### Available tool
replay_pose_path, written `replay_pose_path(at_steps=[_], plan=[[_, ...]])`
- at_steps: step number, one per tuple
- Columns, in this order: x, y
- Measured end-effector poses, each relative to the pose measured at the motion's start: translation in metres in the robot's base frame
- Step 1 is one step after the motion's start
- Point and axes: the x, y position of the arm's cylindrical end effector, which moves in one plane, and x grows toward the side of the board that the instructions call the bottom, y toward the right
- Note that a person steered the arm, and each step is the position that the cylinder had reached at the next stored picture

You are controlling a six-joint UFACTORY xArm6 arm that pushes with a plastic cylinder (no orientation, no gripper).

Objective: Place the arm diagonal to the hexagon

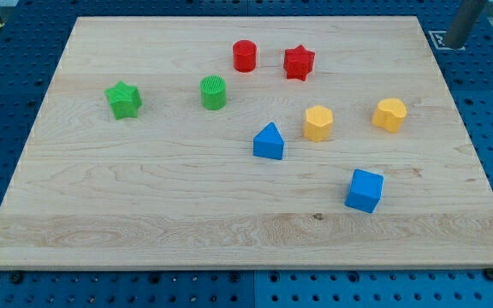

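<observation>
Nearest the view's bottom sits the blue cube, then the blue triangular block. Beyond it, 2 yellow blocks: the yellow hexagon (probably the target) lies mid-bench, apart from neighbours, leaving its diagonals approachable. My tip, no pincer, is visible.

No readable text; a corner marker, perhaps printed, stays illegible.
</observation>
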Motion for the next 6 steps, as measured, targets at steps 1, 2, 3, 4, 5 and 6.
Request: replay_pose_path(at_steps=[1,2,3,4,5,6], plan=[[0.001,-0.007],[0.011,-0.041],[0.019,-0.078],[0.03,-0.11],[0.045,-0.148],[0.046,-0.152]])
